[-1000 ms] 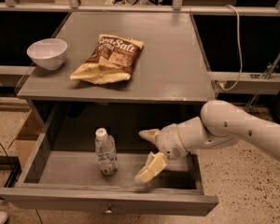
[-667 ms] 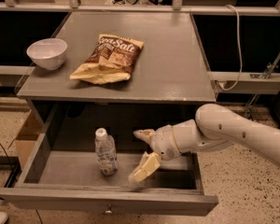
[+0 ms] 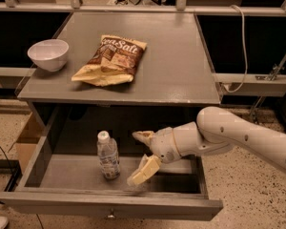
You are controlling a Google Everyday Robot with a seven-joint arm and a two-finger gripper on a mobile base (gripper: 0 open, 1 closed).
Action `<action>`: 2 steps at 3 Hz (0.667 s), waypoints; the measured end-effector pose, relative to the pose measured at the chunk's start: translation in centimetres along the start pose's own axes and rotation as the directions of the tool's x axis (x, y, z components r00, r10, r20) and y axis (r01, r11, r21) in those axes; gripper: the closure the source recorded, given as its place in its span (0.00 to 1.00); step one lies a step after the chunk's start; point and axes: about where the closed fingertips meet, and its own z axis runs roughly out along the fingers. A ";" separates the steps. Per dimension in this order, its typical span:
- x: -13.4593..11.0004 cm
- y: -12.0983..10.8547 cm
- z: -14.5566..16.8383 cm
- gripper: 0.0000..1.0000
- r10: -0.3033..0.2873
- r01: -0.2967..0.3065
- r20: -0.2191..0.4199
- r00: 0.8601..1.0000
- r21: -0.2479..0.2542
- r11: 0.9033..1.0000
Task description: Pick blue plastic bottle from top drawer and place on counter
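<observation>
Blue plastic bottle [image 3: 108, 156] stood upright on the floor of the top drawer [image 3: 109, 206], left of centre and free of the walls. The pale fingers [image 3: 145, 171] were spread wide, one high and one low, and held nothing. The gripper [image 3: 143, 154] hung inside the drawer at the bottle's 3 o'clock, near it but not touching, with its mouth turned toward the bottle. The white arm [image 3: 238, 137] reached in from 3 o'clock over the drawer's right side.

The bottle looked light, with thin walls likely to give under a hard squeeze and a smooth skin that could slip. How full it was could not be told. The best hold was probably across the labelled mid-body, below the shoulder and not on the cap, with moderate pressure. It was small and clear, with a white screw cap and a pale label with bluish print.

At 12 o'clock from the drawer lay the counter [image 3: 181, 66]. It carried a chip bag [image 3: 109, 61], with a white bowl [image 3: 48, 54] at the bag's 9 o'clock.
</observation>
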 end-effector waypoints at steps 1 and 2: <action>0.2 -1.9 4.3 0.00 0.004 0.000 0.061 0.998 -0.069 0.998; 0.2 -1.9 4.4 0.00 0.005 -0.001 0.062 0.998 -0.070 0.998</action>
